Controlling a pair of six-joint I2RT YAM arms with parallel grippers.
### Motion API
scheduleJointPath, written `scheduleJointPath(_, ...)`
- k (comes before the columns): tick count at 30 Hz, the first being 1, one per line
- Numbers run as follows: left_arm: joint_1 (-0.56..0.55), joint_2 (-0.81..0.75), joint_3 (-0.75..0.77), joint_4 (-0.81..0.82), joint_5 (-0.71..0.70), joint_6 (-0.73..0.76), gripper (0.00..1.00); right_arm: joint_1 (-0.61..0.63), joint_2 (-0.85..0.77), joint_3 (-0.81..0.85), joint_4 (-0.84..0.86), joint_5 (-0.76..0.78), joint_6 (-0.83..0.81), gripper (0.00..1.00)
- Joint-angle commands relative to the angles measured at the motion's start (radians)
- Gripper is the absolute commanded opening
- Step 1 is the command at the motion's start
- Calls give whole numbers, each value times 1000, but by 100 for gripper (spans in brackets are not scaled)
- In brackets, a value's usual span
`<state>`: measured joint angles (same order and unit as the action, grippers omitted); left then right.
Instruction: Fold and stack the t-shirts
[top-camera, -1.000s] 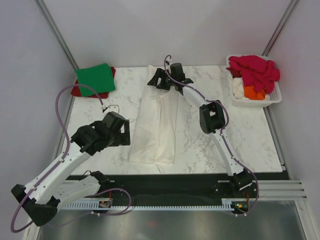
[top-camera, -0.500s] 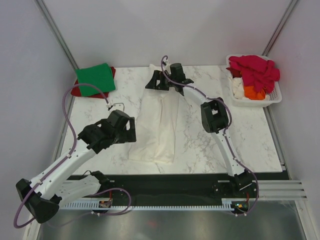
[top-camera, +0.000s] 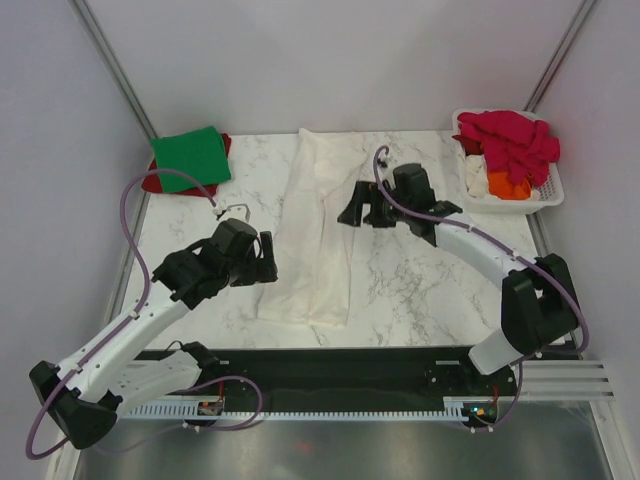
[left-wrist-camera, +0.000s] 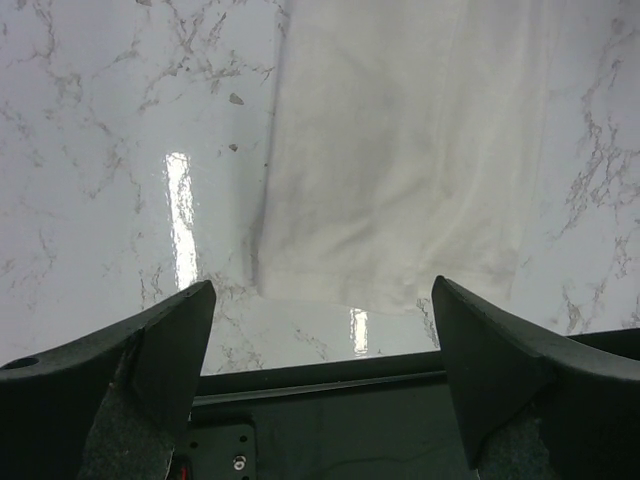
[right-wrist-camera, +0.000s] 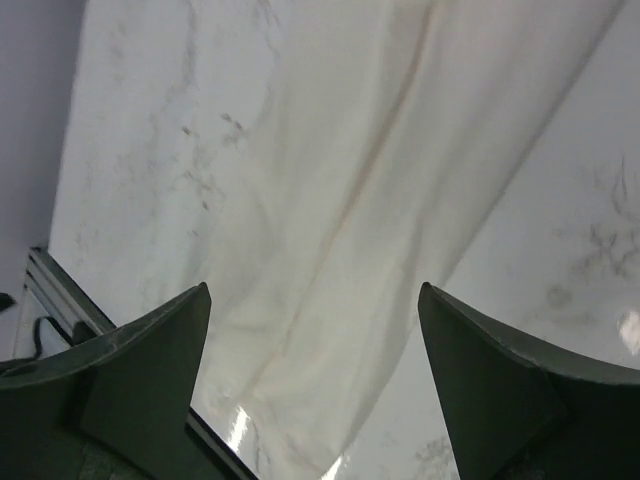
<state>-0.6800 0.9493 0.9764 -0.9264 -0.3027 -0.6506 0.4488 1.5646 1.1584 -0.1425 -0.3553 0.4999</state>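
A white t-shirt (top-camera: 315, 230) lies folded into a long narrow strip down the middle of the table; it also shows in the left wrist view (left-wrist-camera: 400, 150) and the right wrist view (right-wrist-camera: 370, 200). Its red print is hidden. My left gripper (top-camera: 268, 258) is open and empty beside the strip's near left edge. My right gripper (top-camera: 352, 212) is open and empty just right of the strip's middle. A folded green shirt (top-camera: 190, 158) lies on a red one (top-camera: 150, 184) at the far left corner. Magenta (top-camera: 508, 140) and orange (top-camera: 510, 186) shirts fill the basket.
A white slatted basket (top-camera: 548, 196) stands at the far right corner. The table's near edge with a black rail (left-wrist-camera: 320, 385) runs just below the shirt's near end. Grey walls close in the sides and back.
My right gripper has left the shirt's far end and drawn back toward the middle, right of the strip. My left gripper moved right, closer to the strip's near left edge.
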Motion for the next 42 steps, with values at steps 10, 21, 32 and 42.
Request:
scheduleJointPath(10, 3, -49, -39, 61, 54, -77, 96, 63, -166, -571, 130, -85, 242, 88)
scheduleJointPath(21, 3, -58, -88, 64, 53, -93, 96, 280, -95, -674, 299, -11, 408, 68)
scheduleJointPath(32, 3, -32, -84, 72, 60, -103, 96, 292, -63, -700, 357, 12, 408, 38)
scheduleJointPath(42, 3, -60, -172, 80, 83, -138, 93, 284, -202, -716, 179, 70, 322, 0)
